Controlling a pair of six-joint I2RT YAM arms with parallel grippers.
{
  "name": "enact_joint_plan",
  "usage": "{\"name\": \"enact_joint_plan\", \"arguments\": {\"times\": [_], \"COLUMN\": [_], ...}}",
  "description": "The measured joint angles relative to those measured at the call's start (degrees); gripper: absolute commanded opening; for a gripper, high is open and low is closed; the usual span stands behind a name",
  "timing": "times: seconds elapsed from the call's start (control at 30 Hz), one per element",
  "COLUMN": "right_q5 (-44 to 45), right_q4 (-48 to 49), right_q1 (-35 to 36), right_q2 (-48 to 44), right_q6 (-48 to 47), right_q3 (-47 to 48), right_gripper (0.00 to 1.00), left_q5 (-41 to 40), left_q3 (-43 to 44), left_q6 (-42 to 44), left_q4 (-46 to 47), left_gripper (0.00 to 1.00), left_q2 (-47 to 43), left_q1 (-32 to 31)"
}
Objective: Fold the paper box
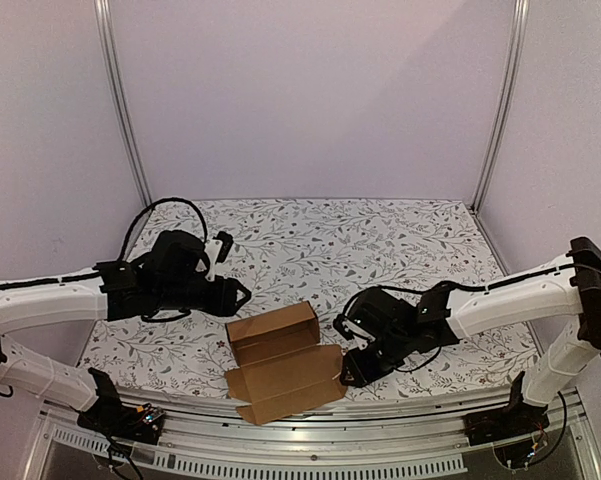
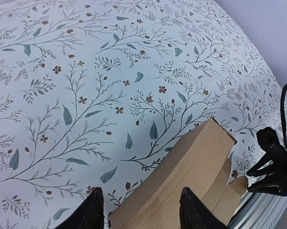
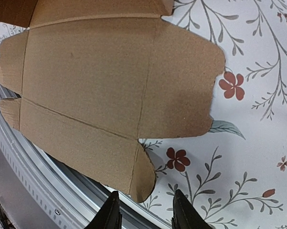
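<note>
- Right fingers [image 3: 111,213], part-open and empty: the paper box [image 1: 285,380] flap's tab lies just at their 12 o'clock, so pinch it squarely.
- Left fingers [image 2: 91,212], half open, hover above the box's end, seemingly gripping nothing; brace it there.

White shells cover the long links of the left arm [image 1: 40,300] and right arm [image 1: 510,290], while the joints, wrists and pointed fingers of the left gripper [image 2: 141,205] and right gripper [image 3: 145,202] are matte black, with thin black cables [image 1: 165,203] looping out.
</note>
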Motion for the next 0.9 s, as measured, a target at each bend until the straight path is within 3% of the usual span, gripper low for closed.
{"name": "enact_joint_plan", "arguments": {"times": [0.43, 0.7, 0.9], "right_q5": [-0.83, -1.07, -0.59], "right_q4": [2.78, 3.67, 1.40], "right_q1": [0.00, 0.00, 0.00], "right_q2": [3.65, 4.63, 4.72], "right_q6": [2.01, 2.05, 0.96], "right_q3": [0.35, 1.99, 3.63], "right_gripper": [0.21, 0.00, 0.00], "left_q5": [-0.94, -1.20, -1.55], "left_q3": [-1.36, -1.49, -1.49], "left_q6": [-0.15, -0.17, -0.17], "left_q4": [-1.16, -1.64, -2.21], "left_gripper": [0.52, 0.52, 0.52], "left_q2": [-2.84, -3.80, -5.01], "left_q1": [0.11, 0.11, 0.20]}}
